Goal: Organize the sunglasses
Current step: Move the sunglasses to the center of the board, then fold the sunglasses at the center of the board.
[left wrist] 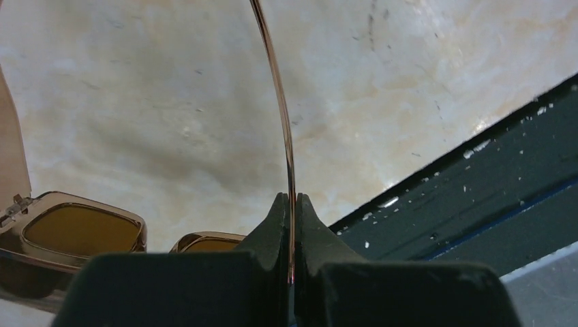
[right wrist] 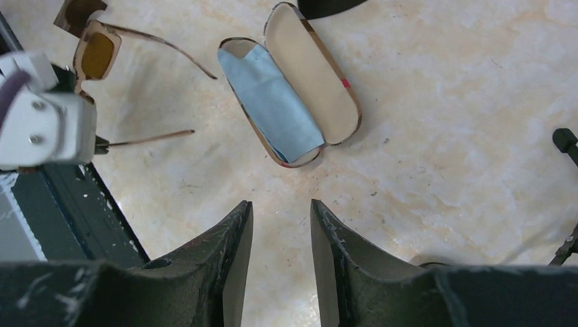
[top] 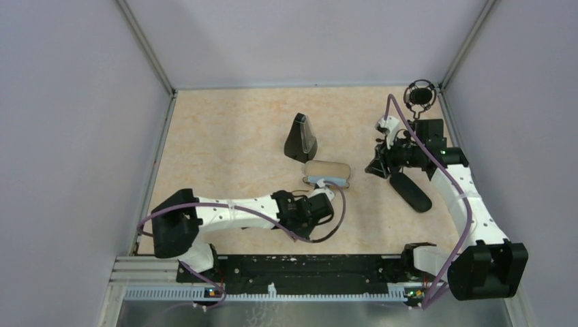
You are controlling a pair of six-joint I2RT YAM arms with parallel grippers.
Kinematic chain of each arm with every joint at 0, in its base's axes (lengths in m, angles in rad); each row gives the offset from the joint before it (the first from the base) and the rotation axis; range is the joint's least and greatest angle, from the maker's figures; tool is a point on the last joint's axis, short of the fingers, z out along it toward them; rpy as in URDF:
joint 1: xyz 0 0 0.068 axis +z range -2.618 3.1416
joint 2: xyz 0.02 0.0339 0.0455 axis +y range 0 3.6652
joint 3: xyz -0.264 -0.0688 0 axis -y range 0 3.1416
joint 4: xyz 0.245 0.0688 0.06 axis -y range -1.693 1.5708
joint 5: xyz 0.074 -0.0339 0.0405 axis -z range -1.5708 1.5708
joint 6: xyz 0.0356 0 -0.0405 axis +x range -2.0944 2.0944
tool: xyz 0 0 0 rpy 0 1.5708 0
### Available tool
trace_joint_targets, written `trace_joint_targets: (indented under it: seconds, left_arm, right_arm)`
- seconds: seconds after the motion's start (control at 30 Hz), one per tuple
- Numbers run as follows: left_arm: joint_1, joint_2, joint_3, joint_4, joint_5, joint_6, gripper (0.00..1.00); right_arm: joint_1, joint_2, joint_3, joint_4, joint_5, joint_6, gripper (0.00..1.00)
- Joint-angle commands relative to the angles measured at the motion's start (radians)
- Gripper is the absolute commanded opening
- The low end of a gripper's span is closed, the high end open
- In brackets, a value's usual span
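The sunglasses have amber lenses and a thin brown frame, and lie low over the table beside my left gripper. That gripper is shut on one long thin temple, which runs up between the closed jaws. The right wrist view shows the same pair at upper left, with the gripped temple leading into the left gripper's white housing. My right gripper hovers open above bare table with nothing between its fingers. From above, the left gripper sits just in front of the open case and the right gripper to its right.
An open plaid case holding a blue cloth lies on the table. A black triangular case stands behind it. A long black case lies under the right arm. A dark wiry object sits in the far right corner.
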Motion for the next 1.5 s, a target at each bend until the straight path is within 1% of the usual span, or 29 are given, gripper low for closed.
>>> trace_joint_targets:
  seconds: [0.0,0.1,0.13,0.17,0.23,0.27,0.3,0.33,0.4,0.43,0.6,0.67,0.73,0.8,0.87,0.97,1.17,1.3,1.4,1.47]
  left_arm:
    - [-0.048,0.040,-0.017,0.043,0.024,-0.012,0.05]
    - [-0.063,0.033,-0.028,0.043,-0.003,-0.018,0.28]
    - [-0.075,0.019,-0.021,0.035,-0.032,-0.027,0.39]
    - [-0.091,-0.001,-0.011,0.021,-0.067,-0.041,0.44]
    - [-0.107,-0.057,-0.002,-0.005,-0.139,-0.087,0.52]
    - [-0.107,-0.084,-0.002,-0.040,-0.186,-0.147,0.54]
    - [-0.103,-0.108,-0.005,-0.100,-0.244,-0.239,0.58]
    - [-0.098,-0.128,-0.012,-0.174,-0.305,-0.363,0.60]
    - [-0.090,-0.161,-0.028,-0.298,-0.387,-0.565,0.60]
    - [-0.089,-0.177,-0.045,-0.317,-0.389,-0.622,0.60]
    - [-0.059,-0.224,-0.145,-0.310,-0.371,-0.763,0.60]
    - [-0.038,-0.255,-0.186,-0.267,-0.387,-0.765,0.61]
    - [-0.009,-0.310,-0.240,-0.188,-0.382,-0.744,0.62]
    - [0.064,-0.373,-0.308,-0.055,-0.325,-0.676,0.60]
    - [0.128,-0.427,-0.372,0.035,-0.258,-0.624,0.58]
    - [0.159,-0.488,-0.431,0.112,-0.223,-0.593,0.54]
    - [0.165,-0.468,-0.422,0.144,-0.207,-0.566,0.52]
    - [0.178,-0.374,-0.378,0.143,-0.192,-0.548,0.51]
    - [0.183,-0.282,-0.323,0.088,-0.185,-0.544,0.39]
    - [0.183,-0.248,-0.304,0.073,-0.177,-0.534,0.27]
  right_arm:
    - [-0.004,-0.037,-0.004,0.004,-0.010,0.024,0.37]
    - [-0.004,-0.037,-0.015,0.008,-0.030,0.043,0.37]
    - [-0.004,-0.036,-0.017,0.007,-0.032,0.046,0.37]
    - [-0.004,-0.038,-0.017,0.009,-0.034,0.050,0.37]
    - [-0.004,-0.043,-0.021,0.013,-0.037,0.056,0.37]
    - [-0.004,-0.044,-0.021,0.016,-0.039,0.059,0.37]
    - [-0.005,-0.045,-0.022,0.020,-0.041,0.064,0.37]
    - [-0.005,-0.046,-0.023,0.023,-0.043,0.068,0.37]
    - [-0.004,-0.046,-0.025,0.031,-0.055,0.083,0.37]
    - [-0.004,-0.045,-0.027,0.035,-0.059,0.087,0.37]
    - [-0.004,-0.029,-0.028,0.046,-0.073,0.095,0.38]
    - [-0.004,-0.025,-0.031,0.045,-0.078,0.093,0.38]
    - [-0.004,-0.023,-0.039,0.048,-0.078,0.087,0.38]
    - [-0.004,-0.025,-0.044,0.048,-0.075,0.081,0.38]
    - [-0.004,-0.026,-0.050,0.047,-0.074,0.074,0.38]
    - [-0.004,-0.032,-0.062,0.055,-0.077,0.072,0.38]
    - [-0.004,-0.024,-0.072,0.066,-0.090,0.075,0.37]
    - [-0.004,-0.018,-0.073,0.070,-0.097,0.077,0.37]
    - [-0.004,-0.023,-0.075,0.069,-0.097,0.077,0.37]
    - [-0.004,-0.026,-0.077,0.066,-0.096,0.074,0.37]
